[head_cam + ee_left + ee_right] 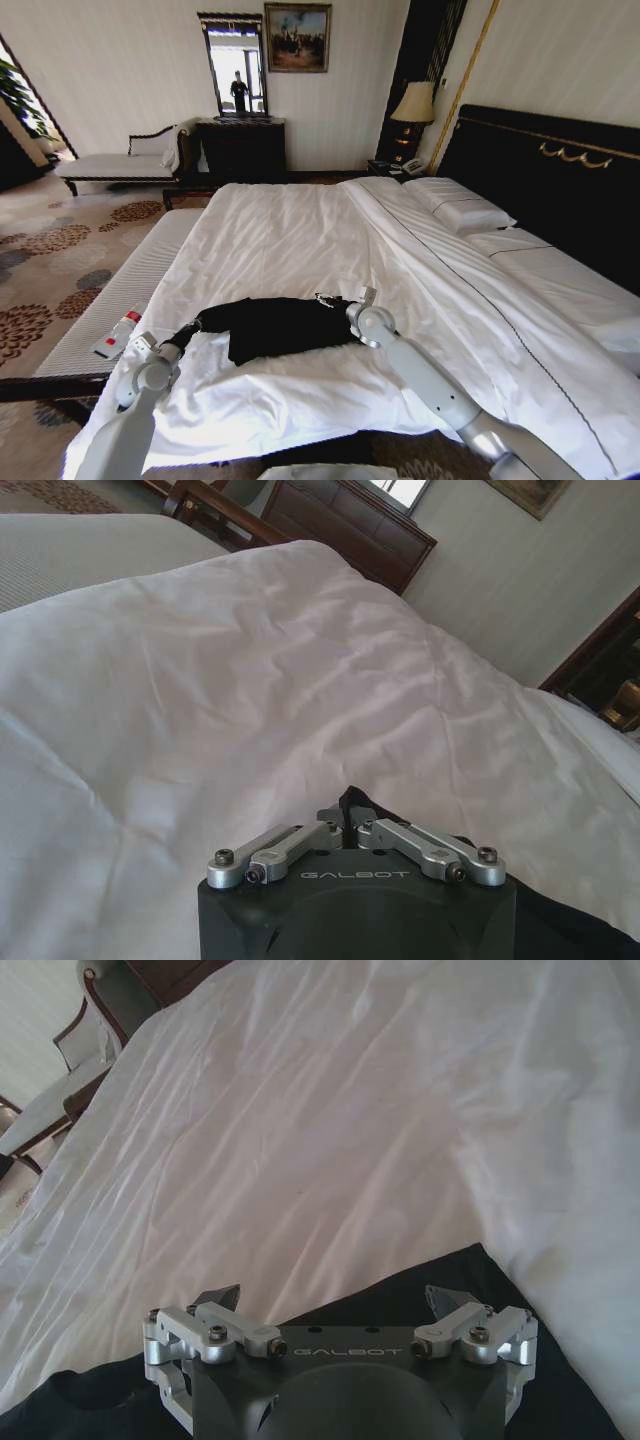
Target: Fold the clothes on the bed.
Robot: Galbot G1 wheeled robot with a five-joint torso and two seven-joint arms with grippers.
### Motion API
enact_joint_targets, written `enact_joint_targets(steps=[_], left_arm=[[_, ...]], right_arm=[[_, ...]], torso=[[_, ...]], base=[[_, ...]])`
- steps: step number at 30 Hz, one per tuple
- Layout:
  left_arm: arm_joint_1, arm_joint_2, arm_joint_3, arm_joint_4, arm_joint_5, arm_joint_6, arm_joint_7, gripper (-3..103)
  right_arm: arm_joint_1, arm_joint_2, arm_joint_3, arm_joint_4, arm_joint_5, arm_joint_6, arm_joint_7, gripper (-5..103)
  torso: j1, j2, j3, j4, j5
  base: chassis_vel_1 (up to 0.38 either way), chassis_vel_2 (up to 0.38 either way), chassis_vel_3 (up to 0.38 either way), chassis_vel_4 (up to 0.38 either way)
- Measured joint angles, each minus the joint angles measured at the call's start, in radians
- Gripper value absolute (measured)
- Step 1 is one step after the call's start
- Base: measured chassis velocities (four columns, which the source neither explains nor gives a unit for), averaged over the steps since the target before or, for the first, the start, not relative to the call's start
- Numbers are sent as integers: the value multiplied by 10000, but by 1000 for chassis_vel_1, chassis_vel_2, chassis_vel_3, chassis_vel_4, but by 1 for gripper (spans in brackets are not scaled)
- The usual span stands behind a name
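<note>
2 grippers are at the black T-shirt [275, 323], which lies bunched on the white bed [300, 240] near its long side edge, toward 6 o'clock in the head view. The left gripper [193, 327] sits at the shirt's 9 o'clock end; in the left wrist view its fingers [350, 832] are pressed together with a small fold of black cloth [352, 802] pinched between the tips. The right gripper [335, 300] is at the shirt's 3 o'clock side, over the fabric — in the right wrist view its fingers [222, 1298] stand spread wide, with black cloth [440, 1295] lying beneath and between them, and nothing is gripped. White duvet stretches away beyond both grippers.

Pillows [465, 210] rest at the dark headboard [560, 170], toward 2 o'clock. A ribbed white bench [130, 290] runs along the bed's foot at 9 o'clock, with a small bottle [122, 333] lying on it. Farther back, at 11 o'clock, stand a white chaise [110, 165] and a dark dresser [240, 150].
</note>
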Motion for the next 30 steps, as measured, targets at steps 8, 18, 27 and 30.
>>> enact_joint_targets(steps=[8, 18, 27, 30], left_arm=[[69, 62, -73, 47, 4, -63, 5, 2], [38, 41, -52, 73, 56, -71, 1, 2], [32, 22, -28, 134, 64, -98, -2, 2], [29, 17, -24, 147, 74, -99, -5, 2]], right_arm=[[-130, 152, 184, 24, 444, -513, 490, 101], [-201, 422, 186, -152, 458, -656, 663, 71], [-446, 313, 293, -43, 145, -709, 824, 50], [-508, 304, 305, 18, 146, -734, 860, 47]], torso=[[-1, 0, -1, -3, 0], [0, 0, -1, -1, 0], [-1, 0, -1, -2, 0], [-1, 0, -2, -1, 0]], base=[[0, 0, 0, 0], [0, 0, 0, 0], [0, 0, 0, 0], [0, 0, 0, 0]])
